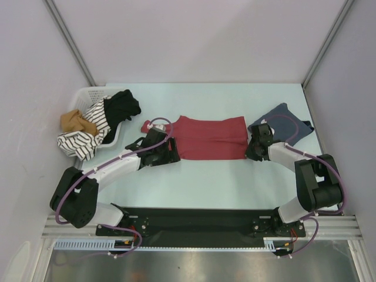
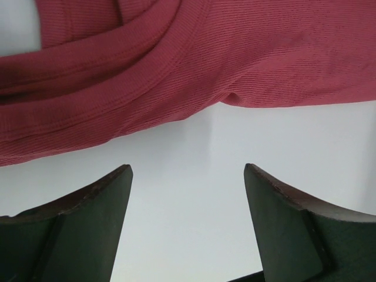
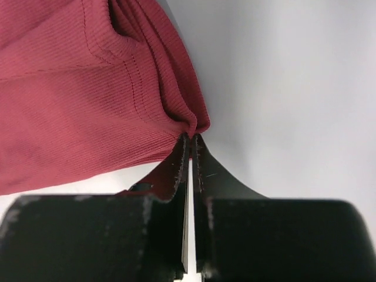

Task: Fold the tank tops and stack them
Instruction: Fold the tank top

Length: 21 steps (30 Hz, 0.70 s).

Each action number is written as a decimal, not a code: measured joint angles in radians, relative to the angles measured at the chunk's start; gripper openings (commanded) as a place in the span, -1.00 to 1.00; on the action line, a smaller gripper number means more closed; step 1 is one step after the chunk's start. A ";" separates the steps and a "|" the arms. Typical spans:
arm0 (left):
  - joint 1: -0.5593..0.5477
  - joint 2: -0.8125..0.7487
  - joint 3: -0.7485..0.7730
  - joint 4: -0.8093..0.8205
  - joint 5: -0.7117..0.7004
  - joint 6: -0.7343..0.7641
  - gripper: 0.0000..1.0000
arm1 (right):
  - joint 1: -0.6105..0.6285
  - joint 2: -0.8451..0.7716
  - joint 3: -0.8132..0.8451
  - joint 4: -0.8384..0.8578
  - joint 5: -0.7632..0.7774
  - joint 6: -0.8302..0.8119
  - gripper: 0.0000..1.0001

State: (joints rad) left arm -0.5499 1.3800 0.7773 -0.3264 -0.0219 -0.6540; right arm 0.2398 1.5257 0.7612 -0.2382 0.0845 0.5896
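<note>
The brick red tank top [image 1: 211, 138] lies flat across the middle of the table. The slate blue-grey tank top [image 1: 285, 120] lies folded at the right rear, behind the right arm. My left gripper [image 1: 172, 150] sits at the red top's left end. In the left wrist view it is open [image 2: 188, 170], with bare table between its fingers and the red cloth [image 2: 176, 64] just beyond the tips. My right gripper [image 1: 248, 149] is at the red top's near right corner. Its jaws are shut [image 3: 191, 136], pinching a fold of the red cloth's [image 3: 70, 88] edge.
A white basket [image 1: 88, 93] at the left rear holds a black garment [image 1: 123, 106], a striped one [image 1: 85, 138] and a tan one [image 1: 75, 121], some spilling over its rim. Grey walls close in both sides, with the black base rail [image 1: 194, 220] in front.
</note>
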 measured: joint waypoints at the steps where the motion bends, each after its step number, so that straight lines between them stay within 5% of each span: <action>1: 0.002 -0.001 0.000 -0.005 -0.006 0.000 0.63 | 0.005 -0.002 0.000 -0.004 0.010 0.001 -1.00; 14: 0.013 -0.085 -0.002 -0.111 -0.106 0.001 0.60 | 0.023 -0.189 -0.109 -0.108 0.035 0.005 -1.00; 21: 0.142 -0.209 -0.055 -0.132 -0.118 0.000 0.47 | -0.005 -0.232 -0.137 -0.157 0.019 0.005 -1.00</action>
State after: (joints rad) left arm -0.4080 1.1706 0.7219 -0.4587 -0.1398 -0.6544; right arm 0.2348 1.2942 0.6247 -0.3950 0.1032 0.5941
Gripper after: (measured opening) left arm 0.772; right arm 0.011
